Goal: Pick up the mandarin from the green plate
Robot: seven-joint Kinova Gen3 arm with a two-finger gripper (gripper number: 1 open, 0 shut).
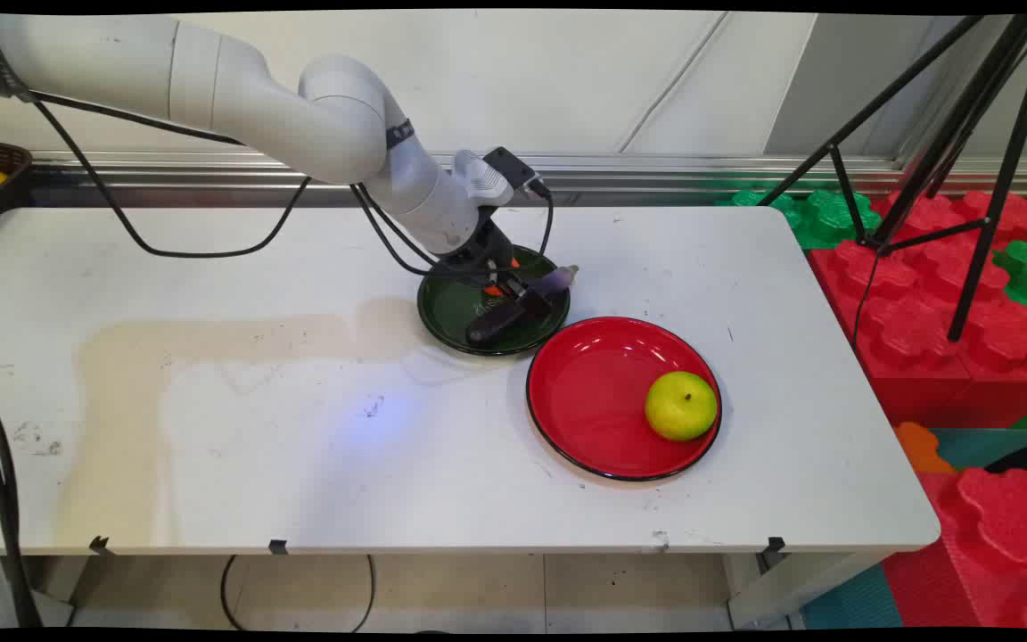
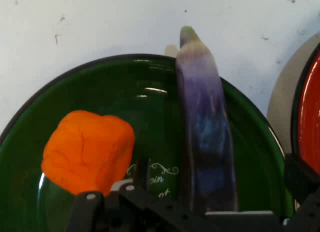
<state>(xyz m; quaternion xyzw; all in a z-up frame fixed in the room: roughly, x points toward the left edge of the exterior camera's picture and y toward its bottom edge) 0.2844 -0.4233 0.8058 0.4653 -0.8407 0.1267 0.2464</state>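
Two items in green plate (image 2: 250, 142), end effector (image 2: 200, 212) open over purple eggplant (image 2: 205, 122), orange block (image 2: 87, 152) beside, plate lettering unreadable.

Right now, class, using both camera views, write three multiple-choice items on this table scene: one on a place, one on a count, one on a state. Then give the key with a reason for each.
1. Where does the yellow-green apple lie?
A. on the red plate
B. on the green plate
C. on the bare table

2. How many plates are on the table?
A. one
B. two
C. three

3. How does the purple eggplant lie?
A. standing upright
B. wholly inside the plate
C. lying flat, its tip over the plate's rim

Key: 1 A, the apple sits at the red plate's right side. 2 B, one green and one red. 3 C, the hand view shows its tip past the green rim, beside the orange block, above the gripper.
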